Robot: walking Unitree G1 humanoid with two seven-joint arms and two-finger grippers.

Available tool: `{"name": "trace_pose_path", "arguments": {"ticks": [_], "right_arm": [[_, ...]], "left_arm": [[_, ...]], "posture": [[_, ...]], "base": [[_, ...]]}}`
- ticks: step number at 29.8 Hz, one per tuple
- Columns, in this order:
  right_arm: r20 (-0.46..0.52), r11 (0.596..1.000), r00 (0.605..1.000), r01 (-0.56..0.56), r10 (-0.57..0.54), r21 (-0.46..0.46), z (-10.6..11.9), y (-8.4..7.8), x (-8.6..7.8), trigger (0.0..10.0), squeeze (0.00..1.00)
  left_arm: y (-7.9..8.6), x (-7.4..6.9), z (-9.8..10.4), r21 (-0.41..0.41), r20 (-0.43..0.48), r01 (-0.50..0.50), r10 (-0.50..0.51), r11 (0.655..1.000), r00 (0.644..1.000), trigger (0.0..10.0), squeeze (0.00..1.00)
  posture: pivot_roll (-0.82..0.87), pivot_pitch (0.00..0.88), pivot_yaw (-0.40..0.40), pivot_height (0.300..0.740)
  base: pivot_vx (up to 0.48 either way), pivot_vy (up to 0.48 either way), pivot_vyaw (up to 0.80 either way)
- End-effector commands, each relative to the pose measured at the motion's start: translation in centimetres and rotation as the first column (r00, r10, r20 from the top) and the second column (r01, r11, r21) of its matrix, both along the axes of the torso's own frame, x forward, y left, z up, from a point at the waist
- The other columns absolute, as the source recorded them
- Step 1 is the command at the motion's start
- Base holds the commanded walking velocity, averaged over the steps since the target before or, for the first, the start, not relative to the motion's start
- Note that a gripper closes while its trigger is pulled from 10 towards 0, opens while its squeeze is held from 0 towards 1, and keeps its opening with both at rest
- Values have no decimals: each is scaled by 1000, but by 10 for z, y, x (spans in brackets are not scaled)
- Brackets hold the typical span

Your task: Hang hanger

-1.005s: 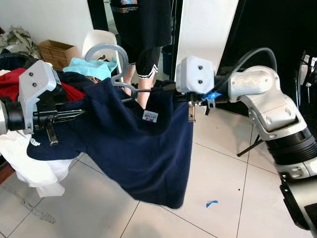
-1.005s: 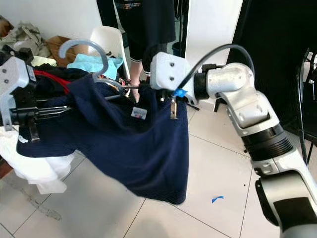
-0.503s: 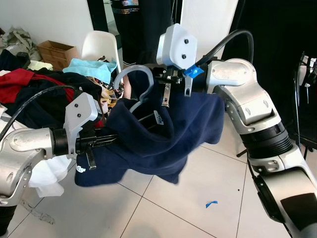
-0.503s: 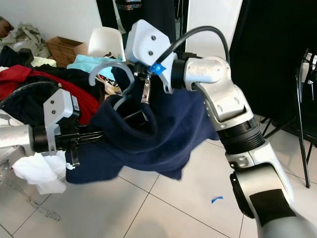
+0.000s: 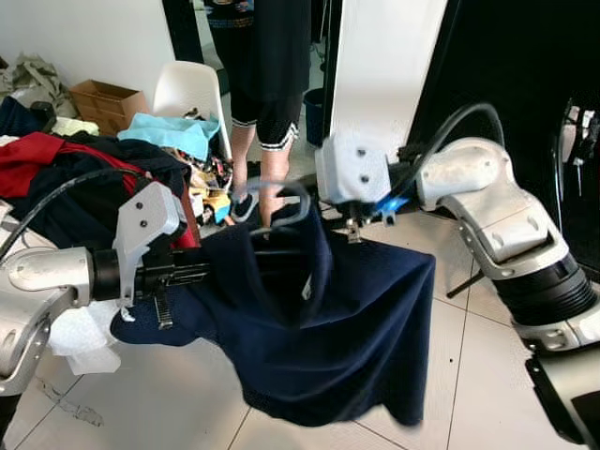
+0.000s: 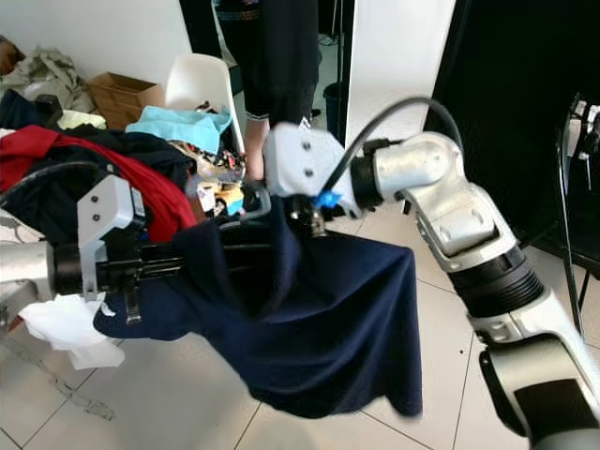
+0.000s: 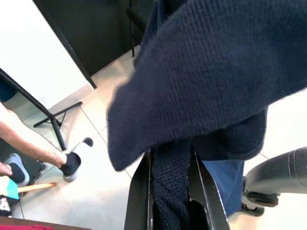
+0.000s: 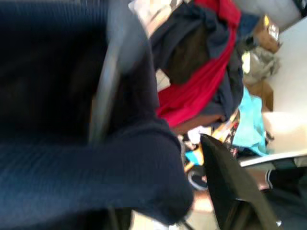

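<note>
- A heap of clothes (image 5: 56, 164), red and dark, is lying at the far left, with a white chair (image 5: 192, 89) behind it.
- The left gripper (image 5: 187, 272) is reaching rightward, its fingers (image 7: 139, 191) closing on a fold of the navy sweater (image 5: 328, 337).
- The sweater is hanging in the air between the two arms, draping down toward the tiled floor (image 5: 150, 403).
- The grey hanger (image 5: 277, 202) is poking out of the sweater's top, its hook just beside the right gripper.
- A person's legs (image 5: 258, 141) are standing behind.
- The right gripper (image 5: 352, 230) is pressing at the sweater's upper edge; I cannot tell how far its fingers are parting.
</note>
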State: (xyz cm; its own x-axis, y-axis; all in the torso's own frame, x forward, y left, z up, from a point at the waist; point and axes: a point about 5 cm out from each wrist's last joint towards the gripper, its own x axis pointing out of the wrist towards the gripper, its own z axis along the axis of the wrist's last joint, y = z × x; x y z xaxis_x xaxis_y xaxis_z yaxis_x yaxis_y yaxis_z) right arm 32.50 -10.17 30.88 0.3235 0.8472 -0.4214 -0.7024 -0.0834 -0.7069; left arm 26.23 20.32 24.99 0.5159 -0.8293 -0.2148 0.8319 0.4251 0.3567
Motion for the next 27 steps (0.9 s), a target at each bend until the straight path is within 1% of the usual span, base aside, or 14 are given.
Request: {"name": "trace_pose_path", "arguments": {"ticks": [1,3,5,10,12,17,19,20,21,22,24,25,26,27], "right_arm": [[34,988,992,121,-118,-93,-12,-19,17,10000,1000],[59,971,978,206,-200,-125,-13,-34,26,10000,1000],[58,969,977,213,-207,-127,-13,-35,26,10000,1000],[79,938,953,303,-293,-168,-7,-63,33,10000,1000],[99,915,922,385,-375,-116,11,-84,42,10000,1000],[70,918,917,394,-391,-33,28,-92,44,10000,1000],[70,918,917,394,-391,-33,28,-92,44,10000,1000],[14,922,924,382,-383,60,45,-99,42,10000,1000],[14,922,924,382,-383,60,45,-99,42,10000,1000],[-46,927,937,350,-347,137,59,-105,38,10000,1000],[-46,927,937,350,-347,137,59,-105,38,10000,1000],[-150,962,962,247,-228,119,60,-111,24,10000,1000],[-150,962,962,247,-228,119,60,-111,24,10000,1000],[-241,985,963,147,-122,90,56,-113,10,10000,1000]], "left_arm": [[4,-15,15,-37,6,89,-89,995,996,0,0],[5,-23,17,-54,-32,147,-149,988,988,0,0],[5,-24,17,-59,-34,149,-151,987,988,0,0],[11,-30,20,-73,-42,165,-169,984,985,0,0],[14,-32,16,-70,-56,158,-162,985,985,0,0],[15,-33,15,-67,-66,155,-159,986,985,0,0],[15,-33,15,-67,-66,155,-159,986,985,0,0],[17,-32,13,-52,-70,144,-147,988,987,0,0],[17,-32,13,-52,-70,144,-147,988,987,0,0],[20,-30,12,-37,-71,130,-132,991,989,0,0],[20,-30,12,-37,-71,130,-132,991,989,0,0],[23,-28,12,-29,-68,116,-118,993,991,0,0],[23,-28,12,-29,-68,116,-118,993,991,0,0],[25,-28,13,-24,-64,111,-112,994,992,0,0]], "posture": [[-57,73,1,740],[-57,73,1,740],[-57,73,1,740],[-57,77,-5,740],[-61,81,-7,740],[-65,81,-11,740],[-65,81,-11,740],[-68,83,-11,740],[-68,83,-11,740],[-71,86,-13,740],[-71,86,-13,740],[-74,89,-14,740],[-74,89,-14,740],[-74,89,-14,740]], "base": [[0,0,0],[0,0,0],[0,0,0],[0,0,0],[0,0,0],[0,0,0],[0,0,0],[0,0,0],[0,0,0],[0,0,0],[0,0,0],[0,0,0],[0,0,0],[0,0,0]]}}
